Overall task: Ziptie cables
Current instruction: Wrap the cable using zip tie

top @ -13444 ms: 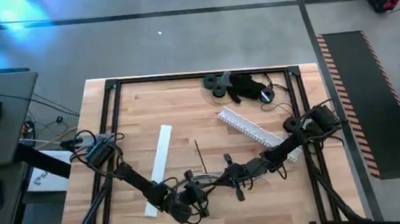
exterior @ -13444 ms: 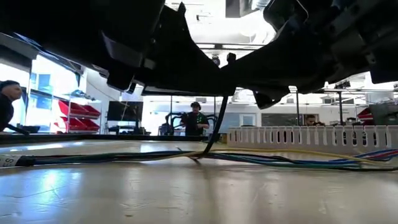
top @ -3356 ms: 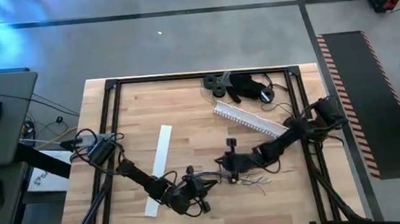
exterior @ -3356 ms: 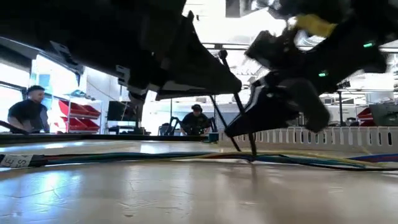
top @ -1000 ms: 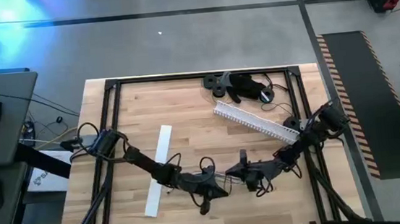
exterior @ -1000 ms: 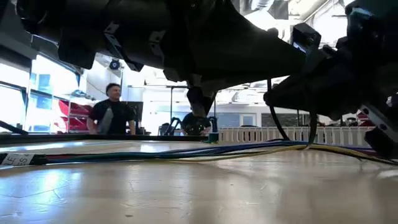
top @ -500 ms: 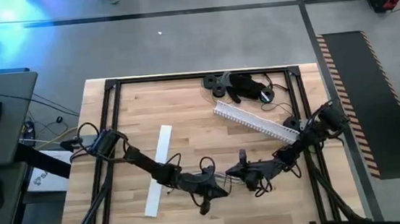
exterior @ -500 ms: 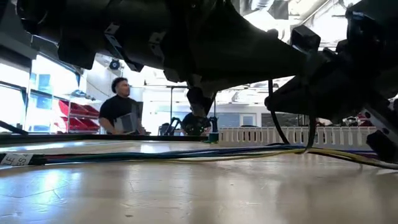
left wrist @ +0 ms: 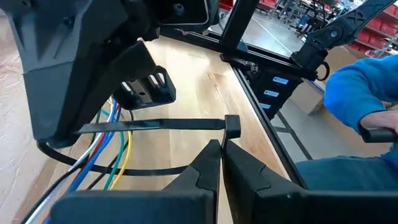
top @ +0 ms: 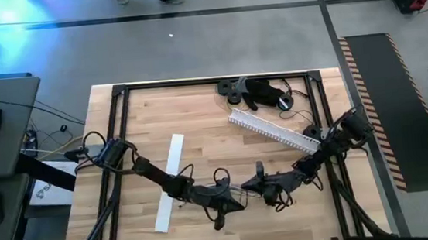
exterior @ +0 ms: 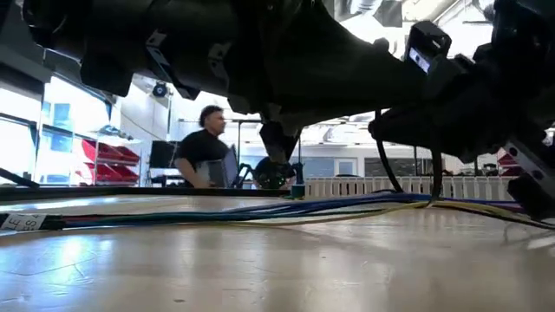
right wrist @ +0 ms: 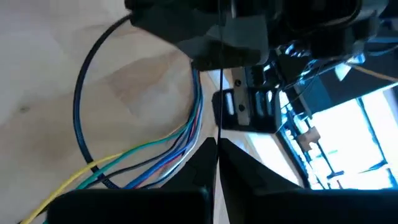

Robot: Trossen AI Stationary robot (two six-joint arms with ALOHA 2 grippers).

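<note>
The cables (left wrist: 117, 144), thin blue, yellow, green and white wires, lie along the table near its front edge (exterior: 260, 211). A black ziptie (left wrist: 155, 126) is looped around them. My left gripper (top: 235, 201) is shut on the ziptie by its head. My right gripper (top: 251, 187) faces it from the right, close by, and is shut on the ziptie's strap. In the right wrist view the strap (right wrist: 219, 93) runs straight from my right gripper (right wrist: 217, 142) toward the left one. The coloured cables (right wrist: 155, 155) pass beside it. My left gripper (left wrist: 221, 144) pinches the ziptie between its two fingertips right beside the square head (left wrist: 231, 126). The fingers come nearly level from the table's left. The loop (left wrist: 143, 169) hangs around the cables, just above the wood. My right gripper pinches the ziptie's thin free strap (right wrist: 219, 127) between its two fingertips, coming from the table's right. The strap runs along the fingers' line and looks straight and taut between the two grippers.
A white comb-toothed rail (top: 273, 134) lies at the back right and a flat white strip (top: 170, 182) at the left. Dark parts (top: 262, 92) sit at the far edge. A black frame (top: 118, 128) borders the table. A person's blue sleeve (left wrist: 364, 84) shows beyond the front edge.
</note>
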